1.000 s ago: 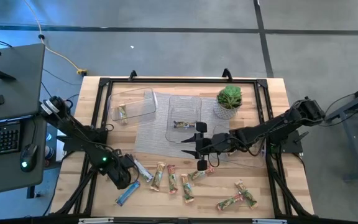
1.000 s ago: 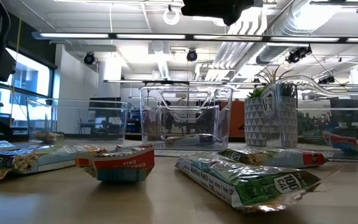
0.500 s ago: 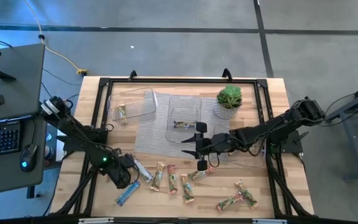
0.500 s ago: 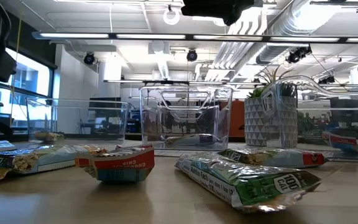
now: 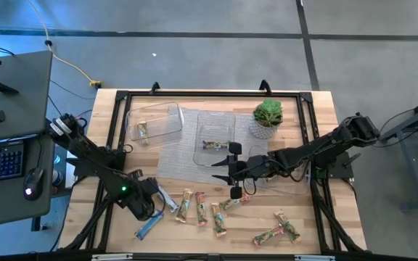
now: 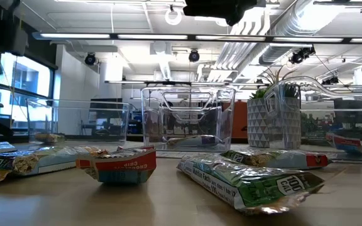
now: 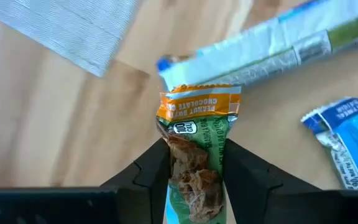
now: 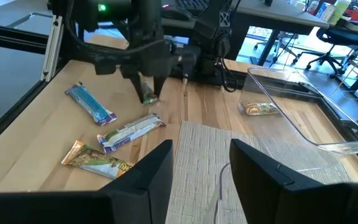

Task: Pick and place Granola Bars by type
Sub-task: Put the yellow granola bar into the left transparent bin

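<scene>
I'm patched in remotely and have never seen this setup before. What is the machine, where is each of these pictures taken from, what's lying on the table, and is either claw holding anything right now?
It is a robot with two dark arms working at a wooden table. One picture looks straight down, one sits at table-top height, and one camera rides on each wrist.

On the table lie scattered granola bars, a grey mat, a potted plant and clear trays. The left tray and the middle tray each hold one bar.

The left gripper, at the table's near left, is closed on a green and orange bar; its fingers press both sides. The right wrist view shows that bar hanging off the table. A silver bar and a blue bar lie close by.

The right gripper hangs over the mat, open and empty.
</scene>
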You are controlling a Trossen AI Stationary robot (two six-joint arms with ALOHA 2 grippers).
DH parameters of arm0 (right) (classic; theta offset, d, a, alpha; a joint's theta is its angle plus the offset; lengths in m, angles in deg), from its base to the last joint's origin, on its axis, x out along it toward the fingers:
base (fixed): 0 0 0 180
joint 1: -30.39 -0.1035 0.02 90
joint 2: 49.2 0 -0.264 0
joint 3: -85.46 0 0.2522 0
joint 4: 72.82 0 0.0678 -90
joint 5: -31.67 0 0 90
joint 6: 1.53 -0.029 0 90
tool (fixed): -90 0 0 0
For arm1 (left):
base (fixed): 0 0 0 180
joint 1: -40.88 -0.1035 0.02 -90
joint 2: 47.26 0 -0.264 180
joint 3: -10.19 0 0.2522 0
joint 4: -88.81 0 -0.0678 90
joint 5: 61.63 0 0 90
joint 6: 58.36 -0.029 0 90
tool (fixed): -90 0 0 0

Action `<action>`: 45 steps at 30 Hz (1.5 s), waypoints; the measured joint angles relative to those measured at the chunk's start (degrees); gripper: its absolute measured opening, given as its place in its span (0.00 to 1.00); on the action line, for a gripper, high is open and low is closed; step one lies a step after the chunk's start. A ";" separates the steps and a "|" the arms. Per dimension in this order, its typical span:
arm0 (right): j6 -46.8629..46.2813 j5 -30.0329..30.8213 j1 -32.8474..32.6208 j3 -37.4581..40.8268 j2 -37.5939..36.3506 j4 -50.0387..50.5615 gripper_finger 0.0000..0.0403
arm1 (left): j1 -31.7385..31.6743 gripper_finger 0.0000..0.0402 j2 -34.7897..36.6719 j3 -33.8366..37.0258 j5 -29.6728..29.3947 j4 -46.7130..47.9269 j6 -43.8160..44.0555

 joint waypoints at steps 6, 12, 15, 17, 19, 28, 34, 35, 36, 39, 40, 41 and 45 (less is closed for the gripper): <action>0.00 0.00 0.00 0.00 0.00 0.01 0.35 | -4.37 0.31 0.17 -7.63 -5.50 11.54 -1.64; 0.00 -0.01 0.00 0.00 0.00 0.02 0.35 | -13.61 0.31 0.44 -15.83 -11.74 21.03 -13.34; 0.00 -0.02 0.00 0.00 0.00 0.01 0.35 | -19.14 0.31 0.44 -19.66 -14.05 23.86 -23.26; 0.00 -0.02 0.00 0.00 0.00 0.02 0.35 | -23.33 0.31 0.46 -22.25 -15.21 24.21 -29.66; 0.00 -0.02 0.00 0.00 0.00 0.02 0.35 | -28.00 0.31 0.55 -23.89 -15.64 24.68 -36.35; 0.00 -0.42 -0.02 0.00 0.00 0.02 0.35 | -52.16 0.31 0.76 -25.49 -16.38 24.48 -49.63; 0.00 -0.42 -0.02 -0.02 0.00 0.02 0.35 | -65.54 0.31 0.76 -25.24 -15.17 21.05 -50.69; 0.00 -0.42 -0.01 -0.02 0.00 0.02 0.35 | -67.20 0.31 0.76 -24.68 -14.28 18.88 -52.09; 0.00 -0.42 -0.02 -0.03 0.00 0.02 0.35 | -68.79 0.31 0.76 -23.89 -12.32 16.51 -53.70; 0.00 -0.42 0.00 -0.09 0.00 0.02 0.35 | -73.04 0.31 0.76 -20.53 -3.89 8.11 -57.65; 0.00 -0.42 -0.02 -0.09 0.00 0.02 0.35 | -73.95 0.31 0.76 -19.18 -1.88 5.48 -58.49; 0.00 -0.42 -0.01 -0.09 0.00 0.00 0.35 | -74.58 0.31 0.76 -17.72 -0.83 3.11 -59.08; -0.01 -0.42 0.00 -0.09 0.00 0.00 0.35 | -76.13 0.31 0.74 -12.73 -0.38 -3.71 -61.56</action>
